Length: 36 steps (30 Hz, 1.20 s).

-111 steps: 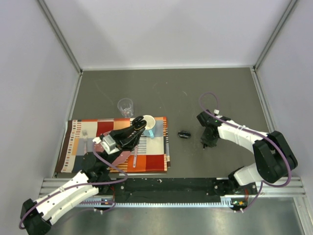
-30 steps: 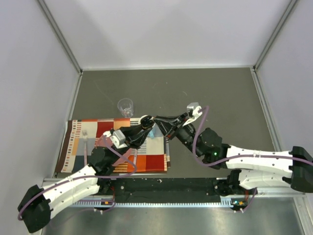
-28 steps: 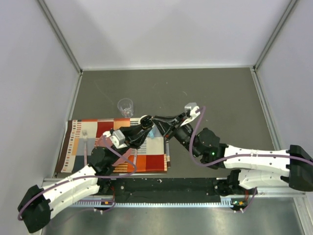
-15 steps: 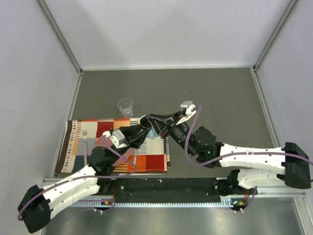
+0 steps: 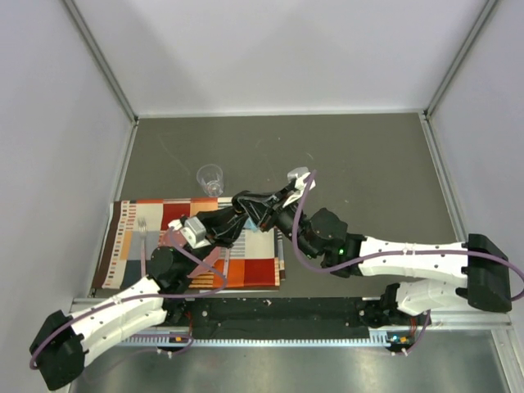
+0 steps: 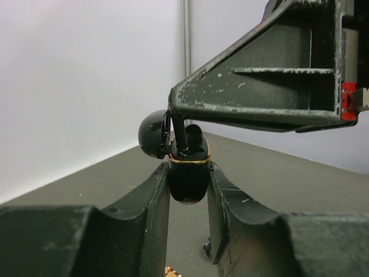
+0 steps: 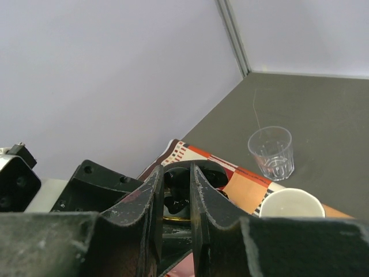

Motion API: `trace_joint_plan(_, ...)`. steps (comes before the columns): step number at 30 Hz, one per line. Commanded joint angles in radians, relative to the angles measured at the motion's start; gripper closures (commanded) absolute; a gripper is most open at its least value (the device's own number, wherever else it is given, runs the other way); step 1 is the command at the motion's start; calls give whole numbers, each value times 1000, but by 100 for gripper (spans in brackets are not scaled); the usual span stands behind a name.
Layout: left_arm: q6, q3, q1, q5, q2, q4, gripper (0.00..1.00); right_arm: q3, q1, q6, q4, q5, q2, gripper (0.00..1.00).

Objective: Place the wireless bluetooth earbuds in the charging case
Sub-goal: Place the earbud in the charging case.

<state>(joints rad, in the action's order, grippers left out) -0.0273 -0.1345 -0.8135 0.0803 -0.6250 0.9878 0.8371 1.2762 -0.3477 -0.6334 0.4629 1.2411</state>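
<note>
Visibly one case (image 6: 188,173), one earbud (image 6: 195,134)

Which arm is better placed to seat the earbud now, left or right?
Right. The right fingers pinch the earbud at the mouth of the open charging case, while the left fingers are occupied clamping its body, mouth up.

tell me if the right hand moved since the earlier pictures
Yes: the right hand swung left, now over the placemat's right edge, nearer the glass.
</note>
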Motion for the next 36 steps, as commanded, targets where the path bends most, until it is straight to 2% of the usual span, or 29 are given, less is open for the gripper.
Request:
trace_joint_plan(1,-6,-5,-1,-17,18,63,100,53,12,-20,-15,7,20,100)
trace_joint_plan(17,-3,24,-1,-71,45,89,100,88,12,-56,20,3,63,100)
trace_joint_plan(36,-17,50,-1,-122,90,106,100,117,14,13,80,-89,98,100)
